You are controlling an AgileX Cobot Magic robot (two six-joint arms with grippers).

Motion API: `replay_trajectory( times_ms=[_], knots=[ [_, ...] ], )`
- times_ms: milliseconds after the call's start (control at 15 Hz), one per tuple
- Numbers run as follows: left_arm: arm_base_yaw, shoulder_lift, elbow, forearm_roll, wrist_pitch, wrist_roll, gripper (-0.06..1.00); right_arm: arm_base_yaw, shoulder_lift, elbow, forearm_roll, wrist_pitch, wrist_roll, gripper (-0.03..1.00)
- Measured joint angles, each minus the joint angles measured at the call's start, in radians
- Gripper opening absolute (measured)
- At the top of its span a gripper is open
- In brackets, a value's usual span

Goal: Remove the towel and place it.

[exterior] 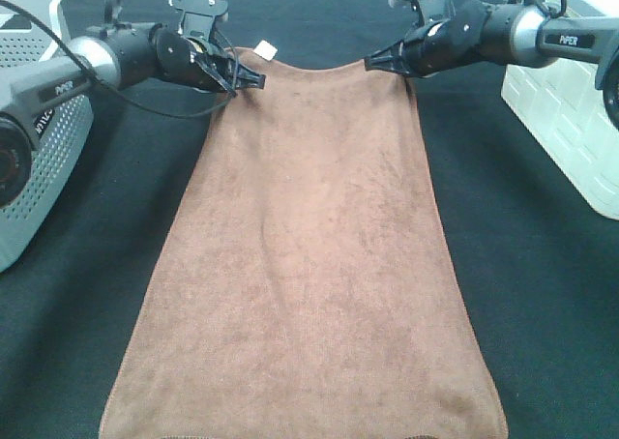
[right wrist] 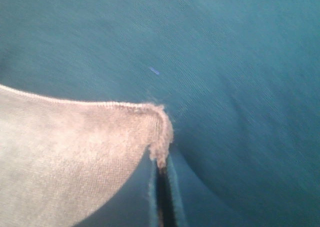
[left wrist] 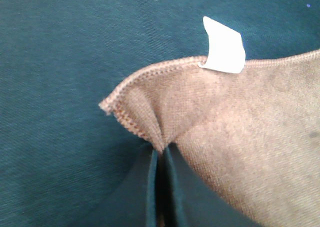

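The brown towel (exterior: 309, 255) lies lengthwise down the middle of the black table cloth, its near end reaching the front edge of the exterior high view. My left gripper (exterior: 244, 80) is shut on the towel's far left corner, beside the small white tag (exterior: 264, 49). My right gripper (exterior: 377, 63) is shut on the far right corner. Both corners are lifted, so the far edge sags between them. In the left wrist view the pinched corner (left wrist: 145, 122) and the tag (left wrist: 224, 51) show; the right wrist view shows the other pinched corner (right wrist: 157, 137).
A grey perforated box (exterior: 44, 130) stands at the left edge of the table. A white ribbed container (exterior: 571, 120) stands at the right. The black table cloth (exterior: 542, 294) shows on both sides of the towel.
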Motion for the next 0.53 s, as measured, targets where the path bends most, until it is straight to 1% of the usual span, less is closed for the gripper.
replay_trajectory(
  times_ms=[133,400,533],
  knots=[
    [-0.001,0.017,0.000,-0.005,-0.038,0.000,0.01,-0.011,0.019,0.000,0.000,-0.002,0.000,0.00],
    [-0.001,0.042,0.000,-0.007,-0.068,0.000,0.01,-0.014,0.040,0.000,0.005,-0.024,0.000,0.00],
    [-0.001,0.054,0.000,-0.007,-0.087,0.000,0.03,-0.014,0.048,0.000,0.011,-0.038,0.000,0.00]
  ],
)
